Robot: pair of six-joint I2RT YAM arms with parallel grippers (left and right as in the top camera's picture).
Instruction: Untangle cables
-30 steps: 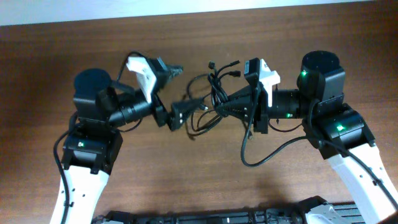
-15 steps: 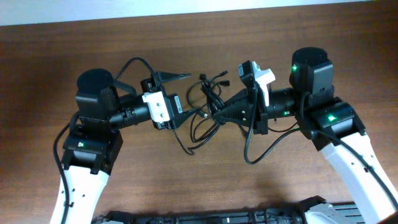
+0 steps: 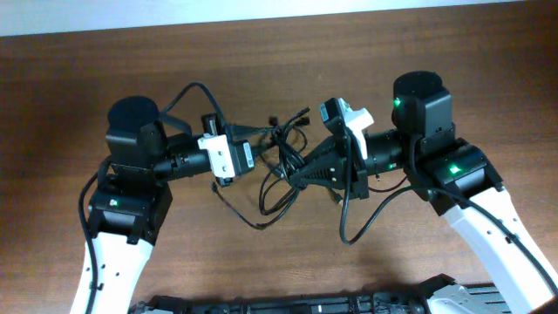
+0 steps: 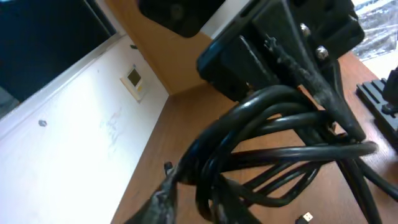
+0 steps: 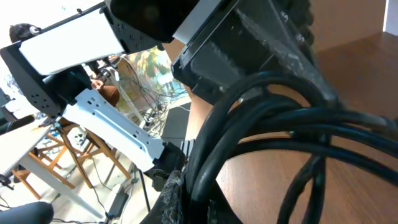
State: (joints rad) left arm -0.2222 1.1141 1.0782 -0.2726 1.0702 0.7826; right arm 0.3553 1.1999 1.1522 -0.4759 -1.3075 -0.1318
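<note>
One knot of cables (image 3: 281, 150) hung above the middle of the table (image 3: 392, 70), about as far from the far edge as from the near one, and only the right arm had hold of it. The left gripper (image 3: 264, 144) reached in from the table's left side and met the bunch at its far-left part. In the left wrist view the cords ran between its fingers, and its jaws were still closing on the cables, though the contact itself was partly hidden. The right gripper (image 3: 295, 173) came in from the right side, its jaws closed on strands at the near-right part of the same knot. The right wrist view showed the cords pinched there.

The relation that mattered was this: the two grippers sat just beside each other on opposite flanks of the tangle. The bunch's long axis ran roughly from far edge to near edge, crosswise to the line between the jaws. Neither arm was nearer, since both touched the knot. Judged from that, a pull toward the left and right edges would stretch the knot across its width.

By count there were two arms, two grippers and one tangle. The cords in it overlapped too much to number, but there were several. At least two plug ends (image 3: 303, 113) stuck out on the far side, and one loose loop trailed toward the near edge. Two thicker arm wires (image 3: 353, 228), one on each arm, were not part of the knot.
</note>
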